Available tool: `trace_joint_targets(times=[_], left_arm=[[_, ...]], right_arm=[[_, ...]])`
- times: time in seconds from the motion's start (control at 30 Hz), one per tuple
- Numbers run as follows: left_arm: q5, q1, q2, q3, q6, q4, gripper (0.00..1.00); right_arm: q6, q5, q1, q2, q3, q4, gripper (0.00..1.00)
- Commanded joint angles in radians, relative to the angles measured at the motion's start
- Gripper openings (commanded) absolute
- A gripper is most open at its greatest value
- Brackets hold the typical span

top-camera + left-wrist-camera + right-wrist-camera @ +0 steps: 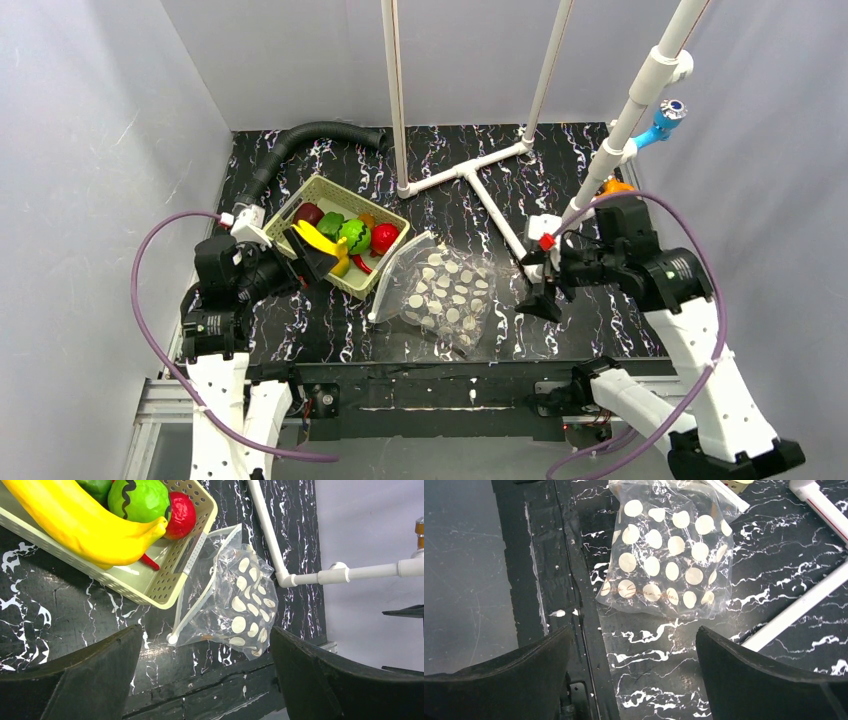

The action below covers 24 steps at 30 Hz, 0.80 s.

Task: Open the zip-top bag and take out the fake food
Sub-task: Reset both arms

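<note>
The zip-top bag, clear with off-white dots, lies crumpled and empty on the black marbled table, its mouth towards the basket; it also shows in the left wrist view and the right wrist view. The fake food lies in the pale green basket: a yellow banana, a green piece, a bright red piece and a dark red piece. My left gripper is open and empty at the basket's near-left edge. My right gripper is open and empty, right of the bag.
A white pipe frame stands behind the bag, with poles rising up. A black corrugated hose lies at the back left. An orange clamp and a blue fitting sit on the right pole. The table's front edge is near the bag.
</note>
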Motion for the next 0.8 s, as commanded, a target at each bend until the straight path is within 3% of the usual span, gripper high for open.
trace_joint_targets(times=[0.0, 0.17, 0.4, 0.53, 0.77], left_arm=[[0.028, -0.003, -0.006, 0.039, -0.004, -0.033, 0.98], [0.013, -0.011, -0.005, 0.059, -0.008, -0.055, 0.98], [-0.083, -0.022, -0.007, 0.081, -0.021, -0.086, 0.98], [-0.190, -0.026, -0.020, 0.083, 0.012, -0.113, 0.98], [-0.421, -0.038, -0.055, 0.077, 0.120, -0.148, 0.98]], right_arm=[[-0.038, -0.167, -0.119, -0.088, -0.023, -0.072, 0.98], [-0.020, -0.238, -0.242, -0.176, -0.064, -0.070, 0.98], [0.157, -0.232, -0.365, -0.231, -0.129, 0.019, 0.98], [0.153, -0.264, -0.453, -0.256, -0.145, 0.024, 0.98], [0.301, -0.251, -0.513, -0.270, -0.170, 0.117, 1.00]])
